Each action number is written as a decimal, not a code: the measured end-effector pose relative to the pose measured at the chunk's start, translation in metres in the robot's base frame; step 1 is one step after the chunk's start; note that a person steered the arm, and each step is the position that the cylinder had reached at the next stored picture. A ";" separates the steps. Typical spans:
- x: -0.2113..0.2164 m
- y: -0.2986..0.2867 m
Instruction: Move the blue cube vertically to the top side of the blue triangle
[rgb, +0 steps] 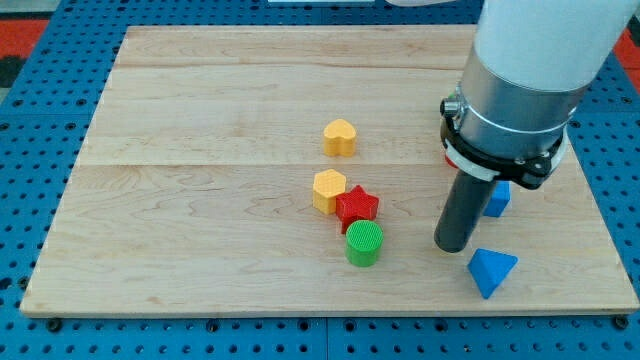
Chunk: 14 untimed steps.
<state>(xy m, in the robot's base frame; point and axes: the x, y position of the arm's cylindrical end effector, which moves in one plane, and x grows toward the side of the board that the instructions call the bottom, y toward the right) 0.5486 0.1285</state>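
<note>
The blue triangle (492, 270) lies near the view's bottom right of the wooden board (200, 200). The blue cube (497, 198) sits above it, partly hidden behind my dark rod. My tip (452, 245) rests on the board just left of both blue blocks, lower left of the cube and upper left of the triangle. It seems close to the cube, but contact cannot be told.
A yellow heart (340, 137) lies at the board's middle. Below it, a yellow hexagon (328, 190), a red star (357, 207) and a green cylinder (364, 243) cluster together, left of my tip. The board's right edge is near the blue blocks.
</note>
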 end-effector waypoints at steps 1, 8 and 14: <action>-0.010 0.085; -0.011 0.084; -0.063 0.010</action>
<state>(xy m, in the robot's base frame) 0.4852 0.1387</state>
